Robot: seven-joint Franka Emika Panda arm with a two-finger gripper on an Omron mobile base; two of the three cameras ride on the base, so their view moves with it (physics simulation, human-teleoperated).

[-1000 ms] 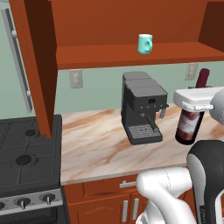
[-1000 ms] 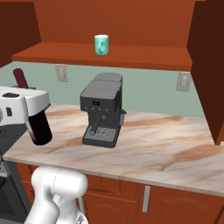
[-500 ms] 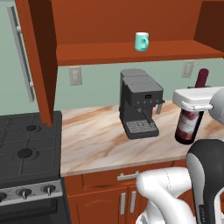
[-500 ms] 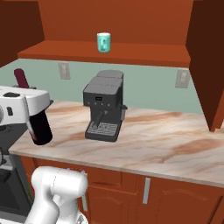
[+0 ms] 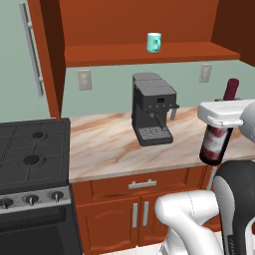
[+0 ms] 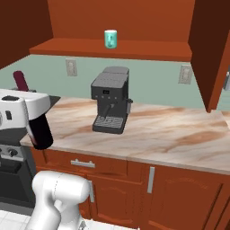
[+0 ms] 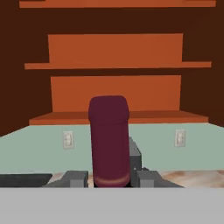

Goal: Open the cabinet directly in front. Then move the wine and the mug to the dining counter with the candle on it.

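Honestly, cabinet (image 5: 47, 55) door left swung open, could be clipped on the turn | mug (image 5: 154, 42) parked on the shelf | wine (image 5: 217, 130) held by the neck in gripper (image 5: 225, 118) over worktop (image 5: 104, 144), slip possible

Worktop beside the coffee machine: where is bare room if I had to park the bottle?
The beige marble worktop is bare right of the dark grey coffee machine, up to the open reddish-brown cabinet door. A narrower bare strip lies between the machine and the black cooktop. The dark wine bottle hangs shut in the jaws.
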